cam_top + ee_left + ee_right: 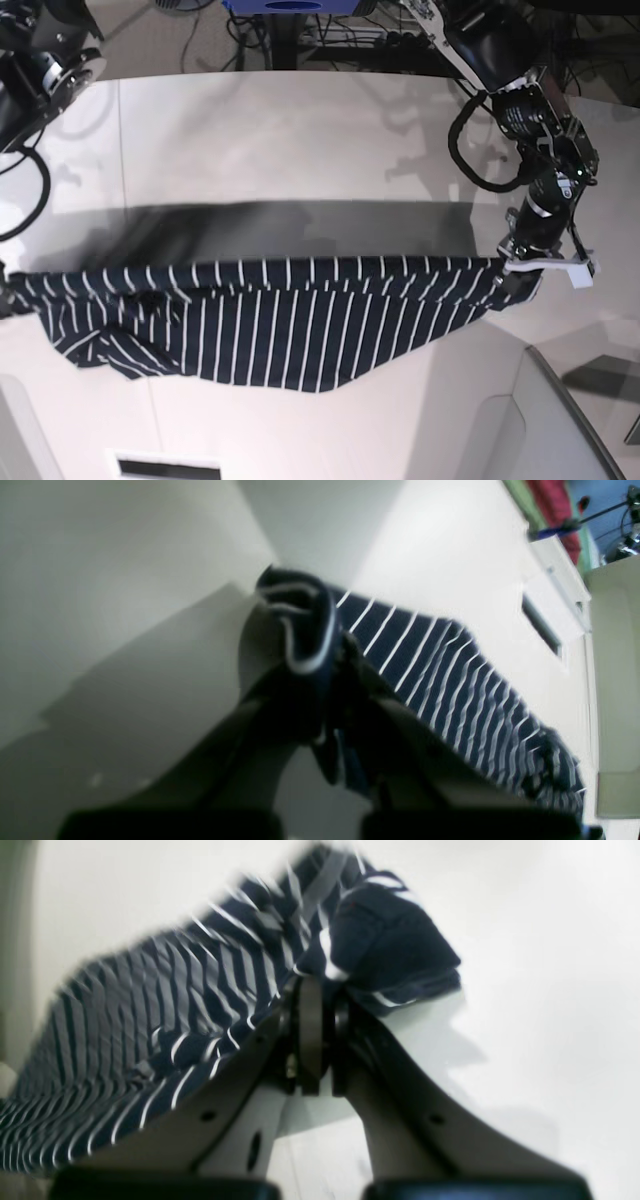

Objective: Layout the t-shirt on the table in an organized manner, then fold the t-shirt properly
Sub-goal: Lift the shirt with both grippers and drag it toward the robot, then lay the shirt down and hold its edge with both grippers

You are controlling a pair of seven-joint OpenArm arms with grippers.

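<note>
The left tool (325, 680) is clamped tight on one bunched end of the t-shirt (280, 320), and the right tool (317, 990) pinches the other end in the same way. In the base view the left tool (528, 268) shows at the cloth's right end; the right tool is partly out of that frame. Between the two grips the striped cloth stretches taut across the tabletop (300, 140), its lower part sagging in folds toward the near edge.
</note>
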